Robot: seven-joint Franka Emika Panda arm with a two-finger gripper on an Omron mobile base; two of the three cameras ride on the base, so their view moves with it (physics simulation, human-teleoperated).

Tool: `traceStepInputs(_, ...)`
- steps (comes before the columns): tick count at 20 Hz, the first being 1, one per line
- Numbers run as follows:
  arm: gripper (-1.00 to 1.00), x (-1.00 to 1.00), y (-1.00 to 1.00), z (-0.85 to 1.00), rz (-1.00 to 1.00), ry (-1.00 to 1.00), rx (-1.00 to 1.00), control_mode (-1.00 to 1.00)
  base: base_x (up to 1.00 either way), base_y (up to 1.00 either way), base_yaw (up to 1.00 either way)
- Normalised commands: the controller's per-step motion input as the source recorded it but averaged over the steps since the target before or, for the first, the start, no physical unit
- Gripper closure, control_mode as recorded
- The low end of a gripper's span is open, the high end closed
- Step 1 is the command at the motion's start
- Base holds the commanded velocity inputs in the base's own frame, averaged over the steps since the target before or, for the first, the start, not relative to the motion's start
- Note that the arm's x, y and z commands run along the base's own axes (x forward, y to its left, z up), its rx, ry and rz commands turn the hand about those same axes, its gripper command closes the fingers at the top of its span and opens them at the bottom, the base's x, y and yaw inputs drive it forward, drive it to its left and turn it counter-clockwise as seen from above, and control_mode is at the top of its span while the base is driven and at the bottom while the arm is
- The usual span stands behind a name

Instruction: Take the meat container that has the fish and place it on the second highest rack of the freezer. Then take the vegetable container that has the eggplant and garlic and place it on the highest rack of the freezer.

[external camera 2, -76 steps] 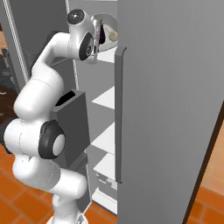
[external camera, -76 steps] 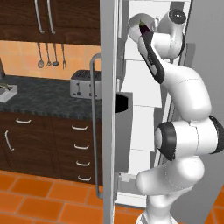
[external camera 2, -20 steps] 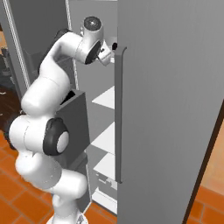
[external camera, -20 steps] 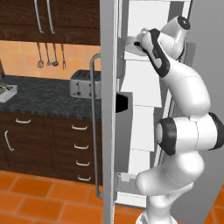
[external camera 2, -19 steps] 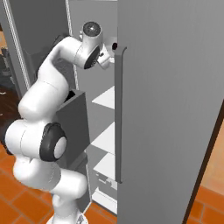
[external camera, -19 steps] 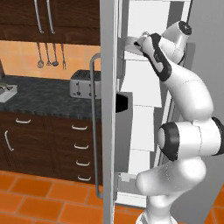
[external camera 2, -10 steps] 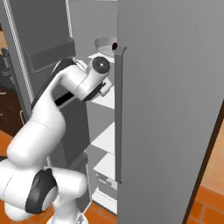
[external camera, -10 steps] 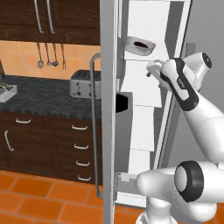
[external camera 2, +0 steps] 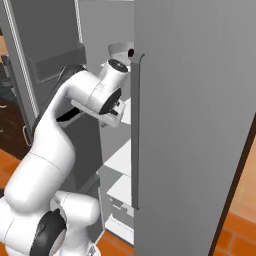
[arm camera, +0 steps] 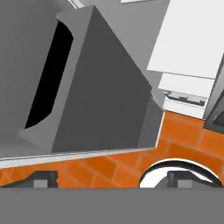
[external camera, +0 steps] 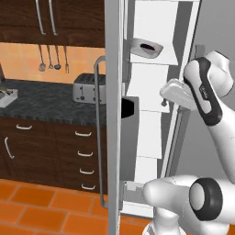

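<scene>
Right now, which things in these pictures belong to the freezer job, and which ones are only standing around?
Job:
- freezer
- container on the highest rack, dark contents
- gripper, open and empty

Standing around:
- toaster
- hanging utensils
- drawers

The tray (external camera: pixel 147 47) on the highest rack (external camera: pixel 153 57) holds a dark item too small to identify. In the right base view the closed door (external camera 2: pixel 195 125) hides most of the shelves; only a sliver of the tray's rim shows beside the door edge. The gripper (arm camera: pixel 109 178) is cut off by the hand view's bottom edge, with only its fingertips (arm camera: pixel 43 178) showing. The freezer (external camera: pixel 160 114) top is cropped.
</scene>
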Motion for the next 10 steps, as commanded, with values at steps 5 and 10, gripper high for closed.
traceStepInputs(5,-1.00,-1.00,0.21,-0.96,0.33,0.19,-0.46,-1.00,0.00,0.00,0.00)
traceStepInputs(10,-1.00,-1.00,-0.09,-0.22,0.35,0.01,0.04,-1.00,0.00,0.00,0.00)
